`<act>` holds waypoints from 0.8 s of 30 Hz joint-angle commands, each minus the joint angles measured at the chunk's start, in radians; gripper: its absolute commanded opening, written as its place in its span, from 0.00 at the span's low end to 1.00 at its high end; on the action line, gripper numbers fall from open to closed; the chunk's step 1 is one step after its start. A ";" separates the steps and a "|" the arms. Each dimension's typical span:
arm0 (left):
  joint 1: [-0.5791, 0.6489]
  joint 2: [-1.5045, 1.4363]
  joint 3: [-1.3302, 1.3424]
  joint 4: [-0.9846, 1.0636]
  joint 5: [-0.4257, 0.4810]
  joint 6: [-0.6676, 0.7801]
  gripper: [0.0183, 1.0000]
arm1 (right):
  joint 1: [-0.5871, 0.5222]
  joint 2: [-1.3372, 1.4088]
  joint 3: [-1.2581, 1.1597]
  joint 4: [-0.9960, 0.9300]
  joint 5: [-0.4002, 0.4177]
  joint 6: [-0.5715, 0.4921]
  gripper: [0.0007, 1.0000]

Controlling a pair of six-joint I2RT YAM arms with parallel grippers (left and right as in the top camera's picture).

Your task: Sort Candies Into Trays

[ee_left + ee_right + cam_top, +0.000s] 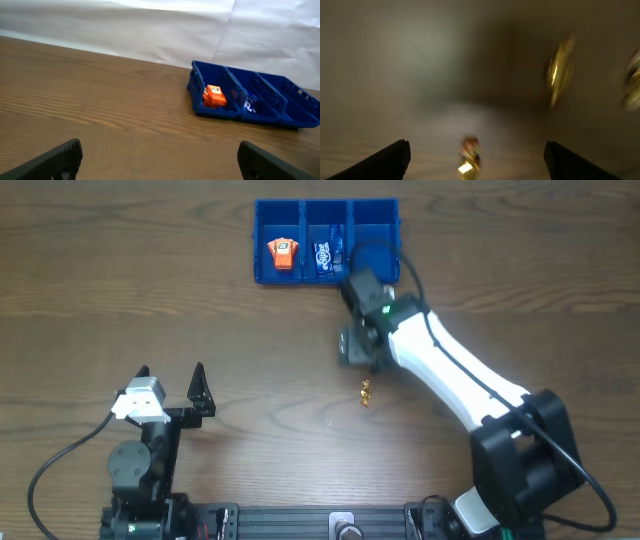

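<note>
Hovering my right pincer (476,145), fingers apart, over a gold candy (469,159) on the wooden table (200,300), left pincer (171,375) also apart near its base, blue tray (327,205) at the far side, orange candy (283,252) in its left compartment, blue candy (327,254) in the middle

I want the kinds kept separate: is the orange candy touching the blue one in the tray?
Apart. The top view shows the orange candy and blue candy in neighbouring compartments, a wall between them.
</note>
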State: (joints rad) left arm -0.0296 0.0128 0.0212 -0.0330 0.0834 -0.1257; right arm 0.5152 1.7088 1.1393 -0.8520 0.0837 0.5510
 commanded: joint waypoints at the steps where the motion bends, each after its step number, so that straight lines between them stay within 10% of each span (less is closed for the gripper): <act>1: 0.004 -0.007 -0.016 -0.038 0.018 0.014 1.00 | 0.037 -0.003 -0.102 0.042 -0.053 0.108 0.85; 24: 0.004 -0.007 -0.016 -0.038 0.018 0.014 1.00 | 0.086 0.007 -0.206 0.115 -0.064 0.134 0.67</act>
State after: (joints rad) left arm -0.0296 0.0128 0.0212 -0.0326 0.0834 -0.1257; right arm 0.5995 1.7111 0.9478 -0.7422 0.0174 0.6704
